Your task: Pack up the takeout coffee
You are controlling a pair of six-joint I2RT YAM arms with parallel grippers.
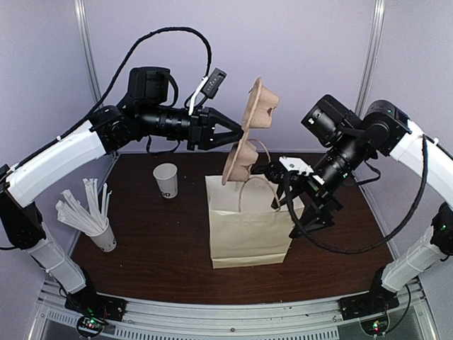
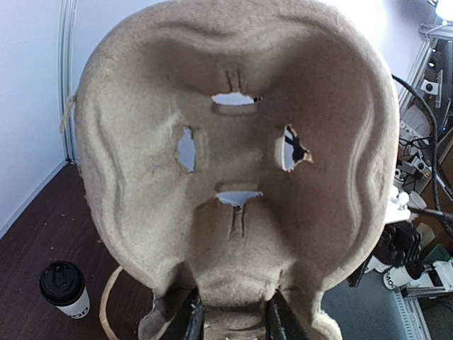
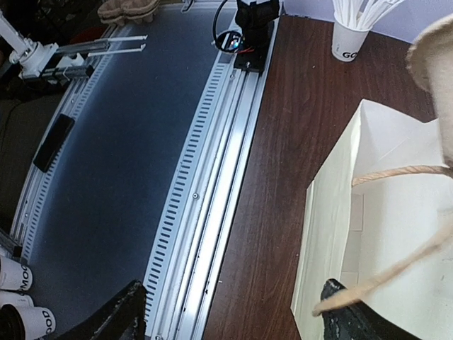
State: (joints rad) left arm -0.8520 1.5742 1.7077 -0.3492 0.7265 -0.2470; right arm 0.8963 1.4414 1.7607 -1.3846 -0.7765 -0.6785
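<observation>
My left gripper (image 1: 241,131) (image 2: 237,322) is shut on the middle of a brown moulded-pulp cup carrier (image 1: 248,134) (image 2: 233,142). It holds the carrier upright in the air above the open white paper bag (image 1: 248,227) (image 3: 396,212). The takeout coffee (image 2: 64,289), a white cup with a black lid, stands on the table beyond the carrier in the left wrist view; the top view hides it. My right gripper (image 1: 297,209) (image 3: 233,315) is open at the bag's right rim. One of its fingers (image 3: 347,315) is at the bag mouth, with a twine handle lying across it.
A white cup of wrapped straws (image 1: 102,234) (image 3: 350,42) stands at the front left of the table. A lidless white printed cup (image 1: 166,180) stands at the back left. The metal rail (image 3: 212,177) runs along the table's near edge. Spare cups (image 3: 14,276) lie off the table.
</observation>
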